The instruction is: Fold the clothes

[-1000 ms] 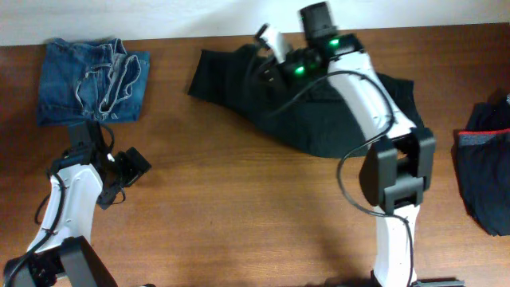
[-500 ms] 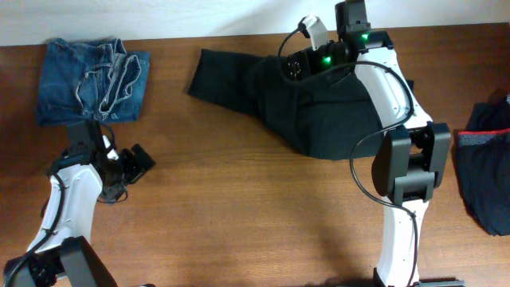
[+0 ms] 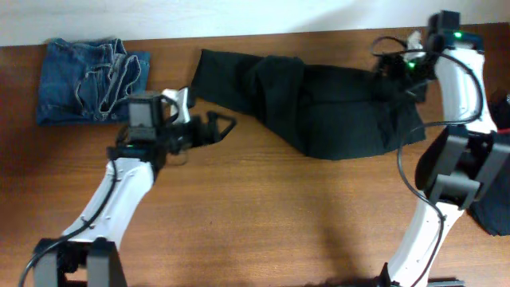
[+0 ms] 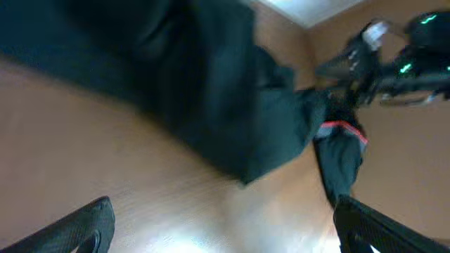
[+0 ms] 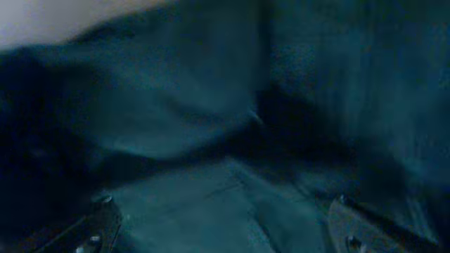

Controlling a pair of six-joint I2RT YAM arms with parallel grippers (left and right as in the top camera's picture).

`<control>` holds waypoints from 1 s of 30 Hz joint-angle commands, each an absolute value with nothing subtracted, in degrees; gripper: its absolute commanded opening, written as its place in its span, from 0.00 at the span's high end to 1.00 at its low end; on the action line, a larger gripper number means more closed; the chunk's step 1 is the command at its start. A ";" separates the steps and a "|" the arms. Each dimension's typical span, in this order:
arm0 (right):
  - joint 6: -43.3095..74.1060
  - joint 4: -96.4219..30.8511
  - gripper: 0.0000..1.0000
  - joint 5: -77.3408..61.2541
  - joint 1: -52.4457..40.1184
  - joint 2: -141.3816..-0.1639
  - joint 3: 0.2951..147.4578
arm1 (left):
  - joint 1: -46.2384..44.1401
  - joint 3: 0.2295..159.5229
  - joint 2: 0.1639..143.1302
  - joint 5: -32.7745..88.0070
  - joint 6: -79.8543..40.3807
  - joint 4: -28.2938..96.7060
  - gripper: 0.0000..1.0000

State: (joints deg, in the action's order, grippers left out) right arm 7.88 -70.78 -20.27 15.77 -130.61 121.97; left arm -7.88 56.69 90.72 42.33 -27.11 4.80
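The black trousers (image 3: 335, 115) lie spread along the back of the table, one leg end reaching left (image 3: 211, 76). My left gripper (image 3: 223, 127) stands open just in front of that leg end, apart from it. In the left wrist view its fingers (image 4: 77, 228) frame bare wood, with the trousers (image 4: 204, 91) ahead. My right gripper (image 3: 386, 65) hovers over the trousers' right end. In the right wrist view it is open (image 5: 228, 232), with black fabric (image 5: 211, 119) filling the frame and nothing pinched. Folded blue jeans (image 3: 92, 80) sit at the back left.
A dark garment with a reddish band (image 4: 341, 151) lies at the table's right edge (image 3: 494, 215), partly behind my right arm (image 3: 454, 159). The wall runs along the back edge. Bare wood table (image 3: 263, 215) fills the front.
My right gripper let go of the trousers and travelled from their middle to their right end; the fabric's right end lies about where it was. My left arm swung from the left side up towards the trouser leg.
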 commanded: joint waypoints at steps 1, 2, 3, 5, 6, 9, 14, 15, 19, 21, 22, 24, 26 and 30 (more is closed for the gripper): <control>4.73 -74.13 0.01 -19.88 15.16 -127.85 122.91 | -10.28 57.12 94.65 40.53 -34.70 -4.16 0.01; 4.73 -74.70 0.01 -19.90 15.03 -127.85 122.91 | -10.48 57.12 95.57 40.56 -34.85 -6.13 0.01; 4.75 -76.12 0.01 -19.90 14.68 -127.85 122.91 | -10.81 57.17 97.71 40.71 -35.79 -9.69 0.01; 4.75 -77.49 0.01 -20.16 14.13 -127.85 122.91 | -11.35 57.30 101.54 41.19 -37.80 -15.14 0.01; 4.75 -77.87 0.01 -20.23 13.82 -127.85 122.91 | -11.81 57.43 104.18 41.95 -38.26 -18.90 0.01; 5.41 -78.32 0.01 -20.23 13.47 -127.85 122.91 | -13.19 59.44 111.24 44.69 -41.21 -25.08 0.01; 5.37 -78.48 0.01 -16.69 13.50 -127.87 122.89 | -15.27 65.95 118.54 46.78 -42.06 -26.37 0.01; 5.34 -78.70 0.01 -15.59 13.43 -127.87 122.72 | -15.64 67.46 119.57 47.16 -42.09 -26.35 0.01; 5.34 -78.19 0.01 -13.85 13.41 -127.87 119.55 | -15.94 71.79 121.51 45.12 -45.36 -25.71 0.01; 5.39 -76.44 0.01 -13.87 13.41 -127.87 116.40 | -15.46 71.79 121.51 41.98 -46.13 -24.23 0.01; 6.07 -74.72 0.01 -13.87 13.41 -127.87 113.97 | -15.44 71.79 121.51 39.27 -47.16 -21.23 0.01; 6.72 -72.84 0.01 -14.35 13.39 -127.87 111.50 | -15.44 71.79 121.62 37.15 -47.29 -18.98 0.01; 6.70 -70.46 0.01 -15.25 13.41 -127.87 108.97 | -15.42 71.79 121.73 36.16 -47.31 -19.00 0.01; 6.70 -66.37 0.01 -17.39 13.34 -127.87 104.47 | -14.68 71.79 121.73 32.56 -50.96 -20.12 0.01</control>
